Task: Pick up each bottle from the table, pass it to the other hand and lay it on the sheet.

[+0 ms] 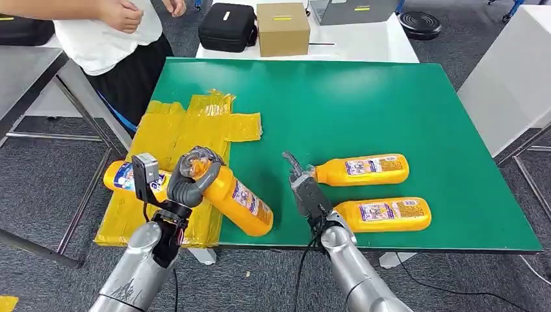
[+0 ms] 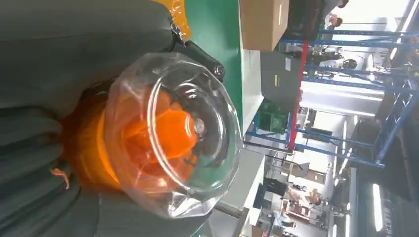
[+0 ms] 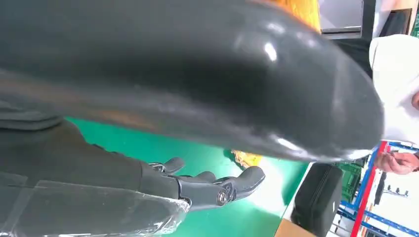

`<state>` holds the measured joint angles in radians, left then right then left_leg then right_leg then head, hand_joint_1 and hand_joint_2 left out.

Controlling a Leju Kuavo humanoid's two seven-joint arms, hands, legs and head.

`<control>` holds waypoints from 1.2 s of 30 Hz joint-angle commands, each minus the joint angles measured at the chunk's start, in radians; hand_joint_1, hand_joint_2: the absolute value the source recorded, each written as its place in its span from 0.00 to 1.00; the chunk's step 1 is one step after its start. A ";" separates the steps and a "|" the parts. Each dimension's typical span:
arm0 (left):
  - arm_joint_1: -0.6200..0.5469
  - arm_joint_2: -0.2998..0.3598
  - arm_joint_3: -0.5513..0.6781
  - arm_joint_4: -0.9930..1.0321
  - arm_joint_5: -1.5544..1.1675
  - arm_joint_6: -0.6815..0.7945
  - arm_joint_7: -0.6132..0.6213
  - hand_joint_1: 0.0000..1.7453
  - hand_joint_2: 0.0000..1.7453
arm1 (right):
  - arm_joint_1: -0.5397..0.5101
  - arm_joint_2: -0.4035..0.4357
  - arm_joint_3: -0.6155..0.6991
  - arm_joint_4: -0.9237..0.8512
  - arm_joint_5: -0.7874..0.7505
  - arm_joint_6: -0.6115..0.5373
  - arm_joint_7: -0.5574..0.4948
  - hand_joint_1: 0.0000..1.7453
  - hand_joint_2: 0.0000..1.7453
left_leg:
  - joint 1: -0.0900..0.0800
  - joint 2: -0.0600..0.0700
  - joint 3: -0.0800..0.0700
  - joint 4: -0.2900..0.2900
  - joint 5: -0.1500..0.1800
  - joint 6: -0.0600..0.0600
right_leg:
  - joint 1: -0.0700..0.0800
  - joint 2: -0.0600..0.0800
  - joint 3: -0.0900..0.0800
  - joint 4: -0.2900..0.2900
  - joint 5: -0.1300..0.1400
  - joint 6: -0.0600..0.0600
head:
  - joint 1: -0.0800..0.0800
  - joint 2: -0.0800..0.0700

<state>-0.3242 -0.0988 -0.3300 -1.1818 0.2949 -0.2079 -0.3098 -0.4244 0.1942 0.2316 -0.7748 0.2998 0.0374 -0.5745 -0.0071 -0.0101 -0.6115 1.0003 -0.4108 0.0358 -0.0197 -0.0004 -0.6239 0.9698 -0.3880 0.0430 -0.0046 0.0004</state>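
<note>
My left hand grips an orange bottle near its clear cap, above the green table's front left part, beside the yellow sheet. The left wrist view looks straight at that clear cap, with my left hand wrapped around the bottle's neck. Another orange bottle lies on the sheet behind my left wrist. Two more orange bottles lie on the table at the front right. My right hand is open and empty just left of them; its fingers are spread over the green table.
A person in a white shirt stands at the table's far left corner. A black case and a cardboard box sit on a white table behind. The green table is bare in its middle and back.
</note>
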 commanded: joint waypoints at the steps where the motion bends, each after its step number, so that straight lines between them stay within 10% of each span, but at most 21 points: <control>1: -0.026 0.003 0.013 0.022 0.002 -0.004 0.002 1.00 1.00 | -0.034 -0.008 -0.014 0.048 -0.004 0.001 -0.003 0.00 0.00 | 0.001 0.001 0.003 0.000 -0.002 -0.002 | 0.001 0.000 0.004 0.000 -0.002 -0.002 | 0.000 0.000; 36: -0.026 0.003 0.013 0.022 0.002 -0.004 0.002 1.00 1.00 | -0.034 -0.008 -0.014 0.048 -0.004 0.001 -0.003 0.00 0.00 | 0.001 0.000 0.001 0.000 -0.001 -0.001 | 0.001 0.000 0.002 0.000 -0.001 -0.001 | 0.000 0.000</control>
<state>-0.3204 -0.0988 -0.3300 -1.1864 0.2949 -0.2079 -0.3105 -0.4244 0.1942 0.2316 -0.7748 0.2998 0.0370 -0.5745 -0.0071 -0.0101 -0.6123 1.0003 -0.4108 0.0358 -0.0197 -0.0004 -0.6248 0.9699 -0.3880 0.0430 -0.0050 0.0004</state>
